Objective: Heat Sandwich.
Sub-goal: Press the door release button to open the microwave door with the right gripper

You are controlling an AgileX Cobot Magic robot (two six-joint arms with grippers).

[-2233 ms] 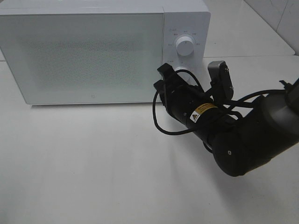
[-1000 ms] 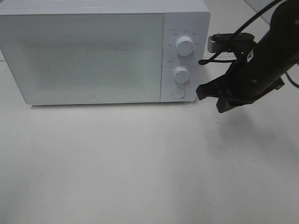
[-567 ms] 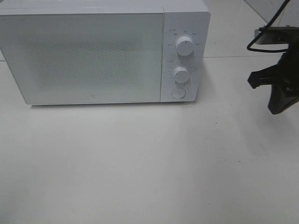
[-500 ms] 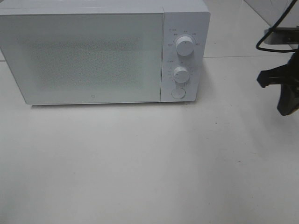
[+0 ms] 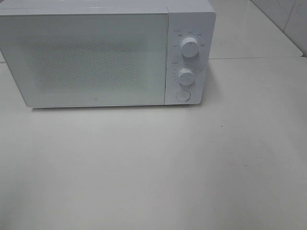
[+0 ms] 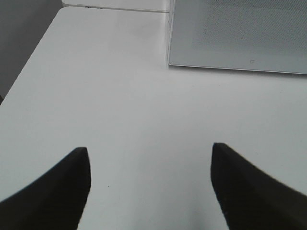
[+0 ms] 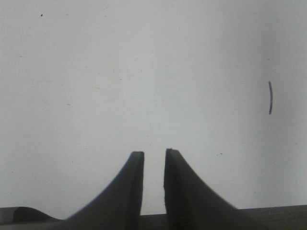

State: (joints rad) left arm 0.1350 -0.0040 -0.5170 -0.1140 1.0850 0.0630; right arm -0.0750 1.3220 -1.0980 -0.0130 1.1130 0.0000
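White counter [image 5: 153, 167] is being shown in all three views. A white microwave [image 5: 96, 57] is being carried on it toward the back, with its long side running left to right in the high view and its front facing the camera. Its door [image 5: 91, 60] is being seen shut, flush with the control panel [image 5: 190, 28] on its right. Two round knobs are being shown on that panel, the upper knob [image 5: 190, 48] directly above the lower knob [image 5: 185, 75], with a round button [image 5: 183, 96] just beneath them. Nothing behind the door's frosted, dotted window can be made out.

The sandwich is not being shown in any view. Where it is lying, which way it is pointing and how its long axis is running cannot be told.

In the left wrist view, the left jaws are being held wide apart over the counter, and nothing is being gripped or touched by them. One lower front corner of the microwave is being seen ahead of them, well apart from the tips.

In the right wrist view, the right jaws are being held only a narrow slit apart. Nothing is being held in the gap, and only plain counter is being seen beyond them. A short, dark, curved mark [image 7: 270, 97] is being shown on the counter, well off to one side of the tips.
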